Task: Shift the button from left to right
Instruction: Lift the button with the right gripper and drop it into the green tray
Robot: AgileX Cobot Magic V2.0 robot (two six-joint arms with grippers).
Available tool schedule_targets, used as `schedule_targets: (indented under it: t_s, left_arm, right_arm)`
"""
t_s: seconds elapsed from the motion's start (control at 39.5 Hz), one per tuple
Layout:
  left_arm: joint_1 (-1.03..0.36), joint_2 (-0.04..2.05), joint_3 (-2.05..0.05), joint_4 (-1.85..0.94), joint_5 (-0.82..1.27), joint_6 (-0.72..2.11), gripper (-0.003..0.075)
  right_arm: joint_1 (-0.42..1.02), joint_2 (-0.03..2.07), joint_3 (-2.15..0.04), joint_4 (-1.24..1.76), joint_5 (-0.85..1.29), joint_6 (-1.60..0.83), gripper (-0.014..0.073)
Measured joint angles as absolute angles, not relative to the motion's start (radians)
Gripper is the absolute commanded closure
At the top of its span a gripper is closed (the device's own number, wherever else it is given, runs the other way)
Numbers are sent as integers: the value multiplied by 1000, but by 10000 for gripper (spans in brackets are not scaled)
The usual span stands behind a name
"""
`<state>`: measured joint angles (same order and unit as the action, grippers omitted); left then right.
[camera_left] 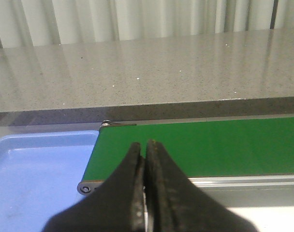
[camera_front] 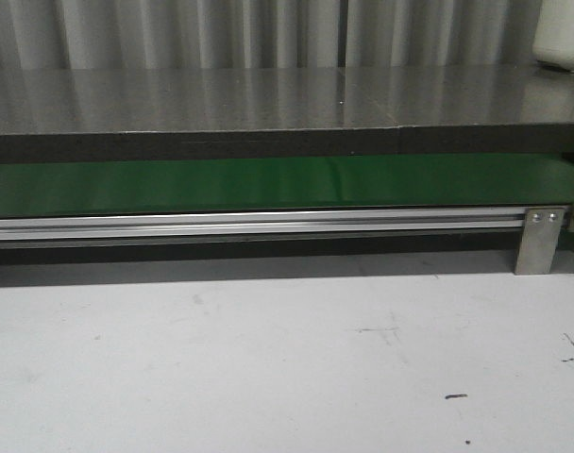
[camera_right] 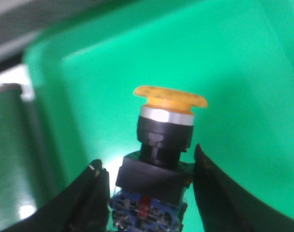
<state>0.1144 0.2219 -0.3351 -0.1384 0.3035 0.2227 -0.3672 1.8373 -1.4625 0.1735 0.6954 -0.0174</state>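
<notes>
Two pincers, one button, and the right one has it over the green bin.

Between the right pincer's (camera_right: 149, 193) spread black fingers (camera_right: 91, 195) sits the button (camera_right: 161, 150), cap pointing away from the wrist, its black body at finger level; whether the pads actually press it or have just let go I cannot tell from here. Beyond and beneath it is a green tray (camera_right: 234, 58), which I take to be the drop-off side, so this looks like the last step. The left pincer (camera_left: 146, 159) is pressed closed on nothing, parked just short of the green conveyor belt (camera_left: 224, 145), a blue tray (camera_left: 36, 164) off to one side of it, probably kept out of the way.
</notes>
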Motion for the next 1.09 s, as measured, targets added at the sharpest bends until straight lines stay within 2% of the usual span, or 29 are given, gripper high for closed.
schedule_targets:
  t_s: [0.15, 0.28, 0.35, 0.46, 0.78, 0.86, 0.94, 1.09]
  left_arm:
    - [114, 222, -335, -138, 304, 223, 741]
    - [114, 222, -335, -138, 304, 223, 741]
    - [114, 222, -335, -138, 304, 223, 741]
    - [114, 222, -335, -138, 304, 223, 741]
    - [114, 222, -335, -138, 304, 223, 741]
    - [114, 222, -335, -138, 304, 223, 741]
    - [114, 222, -335, -138, 304, 223, 741]
    - [114, 222, -335, -138, 304, 223, 741]
  right_arm:
    - [-405, 1920, -1463, 168, 695, -17, 410]
    - [-411, 1968, -1463, 154, 696, -17, 294]
    - [-413, 1978, -1463, 149, 698, -17, 188]
    - [-413, 1977, -1471, 148, 699, -17, 114]
    - [-386, 1836, -1500, 147, 737, -17, 121]
    - [-348, 1779, -1501, 147, 741, -17, 165]
    - [-301, 1725, -1501, 147, 746, -20, 276]
    - [-171, 1632, -1489, 147, 762, -26, 591]
